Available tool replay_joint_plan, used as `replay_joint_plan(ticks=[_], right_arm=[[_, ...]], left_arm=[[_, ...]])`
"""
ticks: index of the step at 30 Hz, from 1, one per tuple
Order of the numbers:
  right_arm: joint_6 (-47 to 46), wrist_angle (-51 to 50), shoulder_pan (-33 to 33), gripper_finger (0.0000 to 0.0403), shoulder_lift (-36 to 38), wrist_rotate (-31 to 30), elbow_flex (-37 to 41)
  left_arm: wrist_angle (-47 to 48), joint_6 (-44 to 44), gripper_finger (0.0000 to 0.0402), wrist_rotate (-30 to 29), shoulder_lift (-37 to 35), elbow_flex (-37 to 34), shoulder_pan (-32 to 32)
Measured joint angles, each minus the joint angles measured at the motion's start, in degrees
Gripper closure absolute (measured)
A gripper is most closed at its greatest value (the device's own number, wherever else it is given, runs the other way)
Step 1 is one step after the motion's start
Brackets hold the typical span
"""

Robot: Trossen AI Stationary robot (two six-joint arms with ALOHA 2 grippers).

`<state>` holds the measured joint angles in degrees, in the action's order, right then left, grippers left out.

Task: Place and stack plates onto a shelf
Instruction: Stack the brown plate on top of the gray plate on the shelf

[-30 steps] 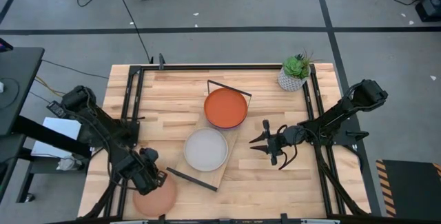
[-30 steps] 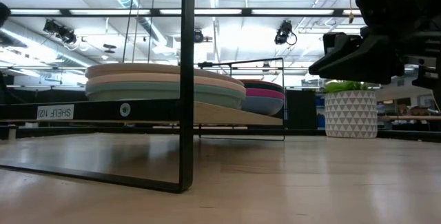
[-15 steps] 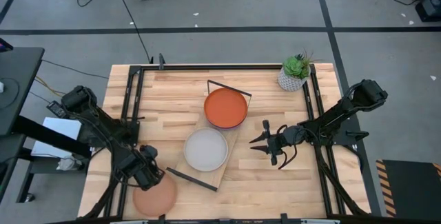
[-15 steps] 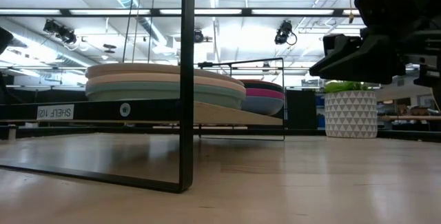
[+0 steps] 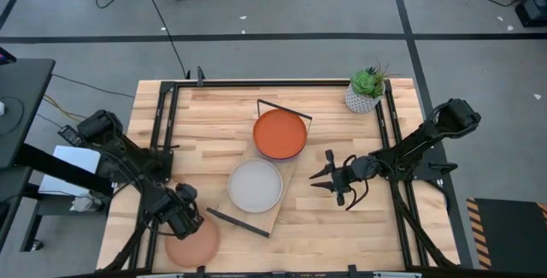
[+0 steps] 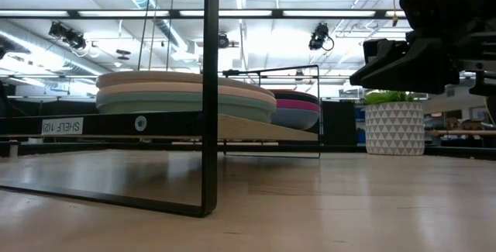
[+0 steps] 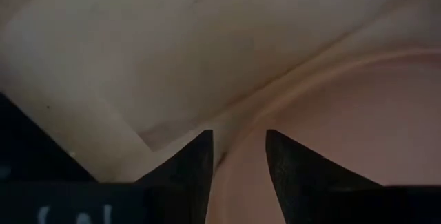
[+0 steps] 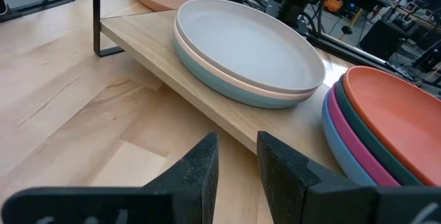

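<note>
A peach plate (image 5: pixel 195 245) lies flat on the table near its near-left corner. My left gripper (image 5: pixel 184 221) is down at the plate's far rim, partly open across it (image 7: pixel 239 145). The light-wood shelf (image 5: pixel 289 172) lies slantwise mid-table. It carries a stack topped by a cream plate (image 5: pixel 255 186) and another topped by an orange plate (image 5: pixel 279 134). In the right wrist view the cream plate (image 8: pixel 248 45) lies on pale blue, and the orange plate (image 8: pixel 393 114) lies on teal, pink and blue. My right gripper (image 5: pixel 323 177) hovers right of the shelf, slightly open (image 8: pixel 238 148), touching nothing. My left gripper straddles the peach plate's rim (image 7: pixel 231 136) on its far side, with one finger (image 7: pixel 293 162) inside the plate and the other finger (image 7: pixel 189 165) outside. It points almost straight down. The plate lies flat on the table.
A white plant pot (image 5: pixel 366 91) stands at the table's far-right corner. Black wire frames stand at the shelf's ends (image 5: pixel 283 107), (image 5: pixel 238 222); the near one shows as a post in the low view (image 6: pixel 209 89). Bare tabletop lies between the shelf and the right gripper.
My left arm has dropped slightly toward the table at the peach plate. The plate and the shelf stacks have stayed where they were.
</note>
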<state>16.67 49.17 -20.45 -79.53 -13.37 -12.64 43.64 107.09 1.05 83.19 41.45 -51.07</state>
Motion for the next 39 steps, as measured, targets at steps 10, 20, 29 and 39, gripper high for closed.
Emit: replay_joint_plan(ticks=[10, 20, 29, 39], right_arm=[[0.0, 0.0, 0.0, 0.0296, 0.0, 0.0, 0.0], [0.0, 0.0, 0.0, 0.0296, 0.0, 0.0, 0.0], [0.0, 0.0, 0.0, 0.0296, 0.0, 0.0, 0.0], [0.0, 0.0, 0.0, 0.0296, 0.0, 0.0, 0.0]], left_arm=[[-2.5, -1.6, 0.0362, 2.1, 2.0, 0.0, -0.2], [-3.2, -1.1, 0.0386, 3.0, 1.0, 0.1, -0.9], [-7.1, -3.1, 0.0387, 3.5, -6.1, 4.0, -0.9], [-8.5, -8.6, 0.0387, -6.3, -11.3, 15.3, -0.9]])
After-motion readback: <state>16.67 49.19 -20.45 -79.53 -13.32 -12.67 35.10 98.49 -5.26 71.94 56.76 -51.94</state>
